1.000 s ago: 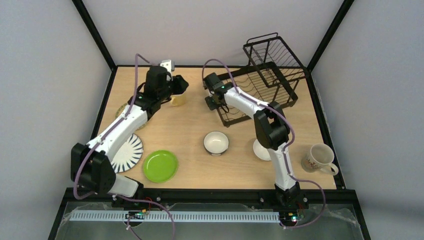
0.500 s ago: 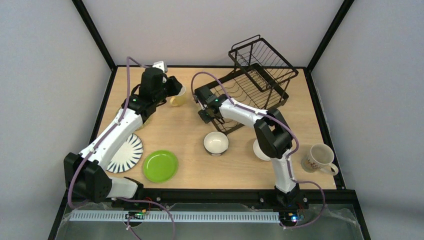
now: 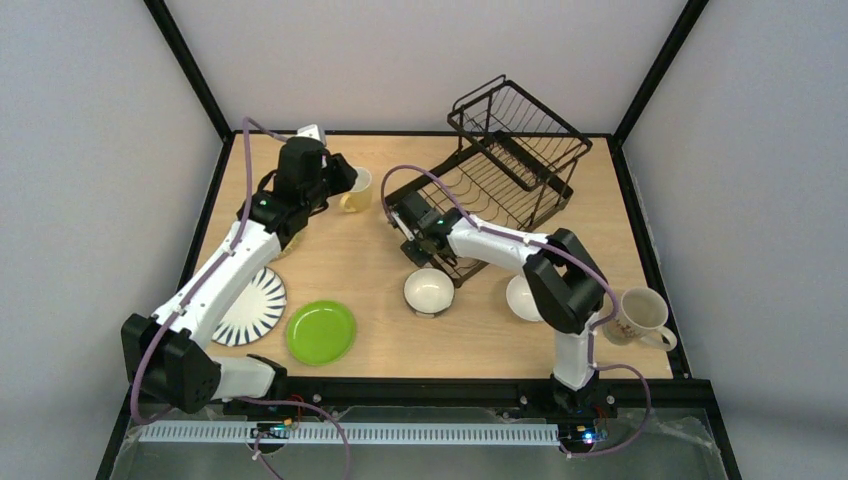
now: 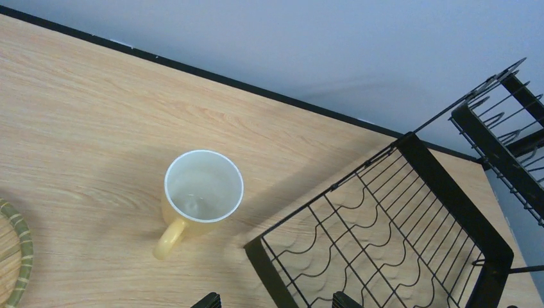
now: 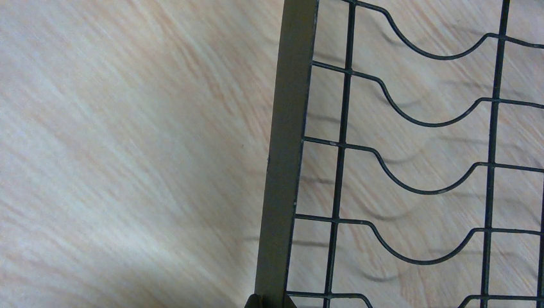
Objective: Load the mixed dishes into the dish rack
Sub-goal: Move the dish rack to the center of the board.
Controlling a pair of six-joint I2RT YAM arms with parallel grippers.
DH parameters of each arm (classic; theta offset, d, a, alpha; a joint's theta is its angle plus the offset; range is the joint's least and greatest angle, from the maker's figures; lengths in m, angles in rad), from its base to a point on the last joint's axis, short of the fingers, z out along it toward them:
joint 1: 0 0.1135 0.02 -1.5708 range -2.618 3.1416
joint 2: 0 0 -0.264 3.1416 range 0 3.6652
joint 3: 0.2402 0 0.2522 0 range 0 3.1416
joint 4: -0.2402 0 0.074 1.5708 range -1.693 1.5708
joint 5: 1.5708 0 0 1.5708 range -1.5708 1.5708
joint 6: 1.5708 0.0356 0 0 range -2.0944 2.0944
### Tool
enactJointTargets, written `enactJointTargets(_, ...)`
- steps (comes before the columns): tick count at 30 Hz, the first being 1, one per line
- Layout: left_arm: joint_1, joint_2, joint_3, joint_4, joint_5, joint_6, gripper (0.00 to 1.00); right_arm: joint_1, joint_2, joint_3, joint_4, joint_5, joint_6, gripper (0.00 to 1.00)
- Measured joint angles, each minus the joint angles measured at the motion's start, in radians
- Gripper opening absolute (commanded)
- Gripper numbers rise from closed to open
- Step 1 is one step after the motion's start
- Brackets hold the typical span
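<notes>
The black wire dish rack (image 3: 505, 165) lies skewed at the back right. My right gripper (image 3: 410, 225) is shut on the flat bar of the rack's near-left edge (image 5: 285, 160). My left gripper (image 3: 340, 178) is open and empty, hovering just beside the pale yellow mug (image 3: 356, 190). The mug stands upright in the left wrist view (image 4: 202, 192), ahead of the fingertips (image 4: 206, 300), with the rack's corner (image 4: 398, 231) to its right. The lime green plate (image 3: 321, 331), the black-striped plate (image 3: 252, 305) and a white-inside bowl (image 3: 431, 289) lie near the front.
A second bowl (image 3: 522, 298) sits half hidden behind my right arm. A white patterned mug (image 3: 638, 317) stands at the front right edge. The tan woven plate (image 4: 14, 256) lies under my left arm, by the table's left edge.
My right gripper has dragged the rack left and toward the front, turning it. The rack's corner now lies close to the yellow mug and the bowl. My left gripper shifted slightly left.
</notes>
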Motion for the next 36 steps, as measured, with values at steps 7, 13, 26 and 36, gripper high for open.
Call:
enactJointTargets(7,0.0,0.0,0.012,-0.031,-0.013,-0.022,0.99,0.034,-0.069,-0.09,0.017,-0.013,-0.039,0.0)
enactJointTargets(13,0.0,0.006,0.028,-0.055,-0.024,-0.031,0.99,0.087,-0.119,-0.156,0.029,-0.011,-0.063,0.0)
enactJointTargets(26,0.0,0.059,0.055,-0.085,-0.026,-0.035,0.99,0.215,-0.179,-0.236,0.046,0.008,-0.084,0.2)
enactJointTargets(36,0.0,0.122,0.081,-0.089,-0.009,-0.019,0.99,0.241,-0.222,-0.246,0.075,0.146,-0.106,0.74)
